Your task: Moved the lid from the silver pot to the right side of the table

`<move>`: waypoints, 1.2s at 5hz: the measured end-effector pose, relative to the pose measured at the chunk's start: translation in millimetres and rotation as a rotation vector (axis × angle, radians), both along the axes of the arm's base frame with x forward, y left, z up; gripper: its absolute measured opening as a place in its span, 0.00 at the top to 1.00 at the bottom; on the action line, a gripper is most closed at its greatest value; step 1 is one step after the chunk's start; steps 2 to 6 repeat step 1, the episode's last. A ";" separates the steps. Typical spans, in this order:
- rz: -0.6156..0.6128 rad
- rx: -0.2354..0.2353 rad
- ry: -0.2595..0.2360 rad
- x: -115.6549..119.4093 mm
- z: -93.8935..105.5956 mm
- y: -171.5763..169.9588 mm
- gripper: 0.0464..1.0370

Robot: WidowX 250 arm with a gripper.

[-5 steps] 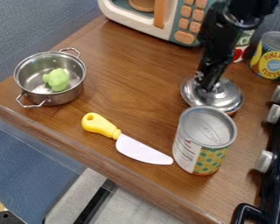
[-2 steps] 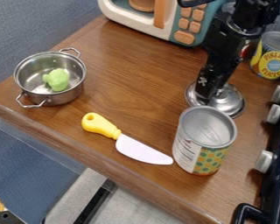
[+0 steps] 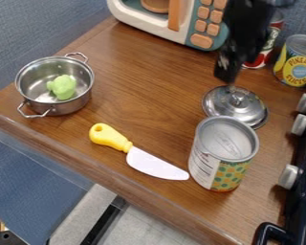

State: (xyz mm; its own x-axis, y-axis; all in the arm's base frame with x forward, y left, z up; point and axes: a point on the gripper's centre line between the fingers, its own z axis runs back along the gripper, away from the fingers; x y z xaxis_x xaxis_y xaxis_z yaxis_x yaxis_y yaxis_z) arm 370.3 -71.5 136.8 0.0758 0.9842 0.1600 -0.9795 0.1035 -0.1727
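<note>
Because the domed silver metal lid (image 3: 250, 106) rests at right on the brown wooden tabletop (image 3: 139, 72), well apart from the silver metal pot (image 3: 65, 106), the black jaws, state indeterminable, presumably need no grip.

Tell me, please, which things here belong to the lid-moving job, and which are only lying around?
For the job:
- gripper
- lid
- silver pot
- table

Only lying around:
- green toy piece in the pot
- yellow-handled knife
- front can
- yellow-labelled can
- red-labelled can
- toy microwave
- black stove
</note>
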 end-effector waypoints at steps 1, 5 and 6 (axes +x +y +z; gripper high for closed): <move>0.007 -0.002 -0.012 0.5 3.7 3.1 0.04; 0.007 -0.002 -0.012 0.5 3.7 3.1 0.04; 0.007 -0.002 -0.012 0.5 3.7 3.1 0.04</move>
